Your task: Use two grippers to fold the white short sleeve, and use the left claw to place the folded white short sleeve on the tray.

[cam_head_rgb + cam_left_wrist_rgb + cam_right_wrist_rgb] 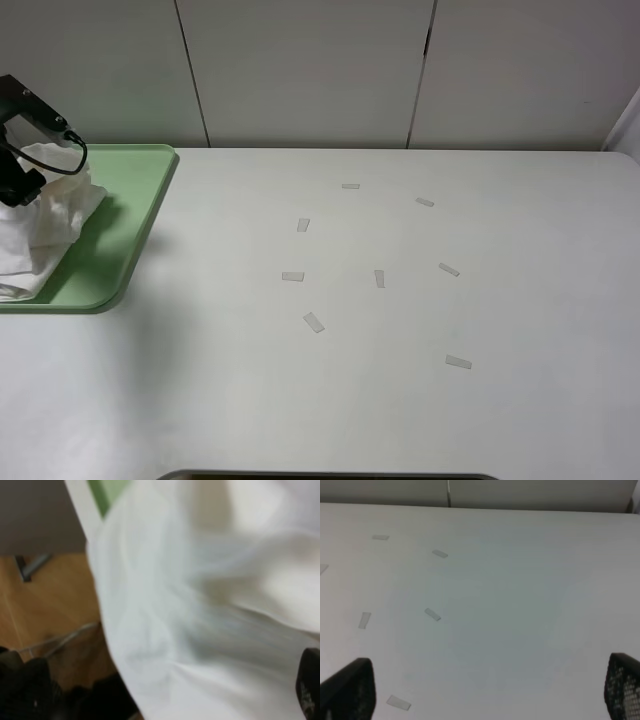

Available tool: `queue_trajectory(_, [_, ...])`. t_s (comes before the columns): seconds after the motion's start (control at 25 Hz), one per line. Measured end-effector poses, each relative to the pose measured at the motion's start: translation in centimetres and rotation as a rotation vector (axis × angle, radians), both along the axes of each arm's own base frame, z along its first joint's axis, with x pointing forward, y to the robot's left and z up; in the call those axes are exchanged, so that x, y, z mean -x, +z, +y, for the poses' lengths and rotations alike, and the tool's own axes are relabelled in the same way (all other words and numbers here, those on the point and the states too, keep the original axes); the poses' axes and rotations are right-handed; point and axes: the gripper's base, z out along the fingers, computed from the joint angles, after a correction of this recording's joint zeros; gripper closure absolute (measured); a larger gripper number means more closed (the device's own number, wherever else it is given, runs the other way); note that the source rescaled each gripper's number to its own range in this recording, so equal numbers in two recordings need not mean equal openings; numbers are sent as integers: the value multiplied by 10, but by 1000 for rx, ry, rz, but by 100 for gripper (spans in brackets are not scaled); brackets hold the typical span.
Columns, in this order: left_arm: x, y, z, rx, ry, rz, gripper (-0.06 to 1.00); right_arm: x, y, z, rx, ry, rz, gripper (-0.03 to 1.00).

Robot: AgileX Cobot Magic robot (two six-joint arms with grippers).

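Fingers on the right gripper [487, 690] are spread wide with nothing between them, only bare table [520, 605] and a few tape strips [432, 614] under it. I can't see that arm from the high camera.

Left claw [22, 150] is harder. From above I see only its black wrist and a thin cable, right over the shirt [45, 225]. The wrist view is blurred and shows a fingertip [310, 687] at each side of the frame, beside or against the cloth. Those fingers stand wide apart, but I can't tell whether they grip any fabric.

Progress, as I judge it: folding is done. The shirt is a bunched, wrinkled bundle sitting on the tray [135, 215], toward the tray's far left side, with green still bare on the side nearer the table centre. In the wrist view some cloth seems to hang past the tray's outer edge, over the floor, but blur makes that unsure.

What's left looks small: confirm the claw is free of the cloth, lift it off without dragging the bundle, and check nothing slides off the tray edge. I'd call it nearly finished.
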Motion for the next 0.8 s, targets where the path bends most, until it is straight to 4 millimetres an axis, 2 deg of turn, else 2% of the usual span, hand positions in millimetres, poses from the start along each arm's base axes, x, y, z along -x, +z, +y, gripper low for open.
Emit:
queue_trajectory(0.04, [0,3,-2,3,-3,-14,1,0,0,0,0,0,0,-3])
queue_trajectory(0.12, [0,6,-3,2,-6,-23,-1,0,0,0,0,0,0,-3])
queue_trajectory(0.16, [2,25,-9,3,-19,-83,-4,0,0,0,0,0,0,-3])
queue_trajectory(0.32, [12,63,-17,37,17,-221,-5,0,0,0,0,0,0,-3])
queue_trajectory(0.4, [22,81,-20,73,52,-292,-5,0,0,0,0,0,0,-3])
queue_trajectory(0.44, [22,81,-20,73,52,-292,-5,0,0,0,0,0,0,-3])
queue_trajectory(0.6, [59,123,-29,155,102,-447,-6,0,0,0,0,0,0,-3])
queue_trajectory(0.68, [85,146,-37,228,128,-542,-6,0,0,0,0,0,0,-3])
queue_trajectory(0.8, [136,182,-50,344,150,-661,-6,0,0,0,0,0,0,-3])
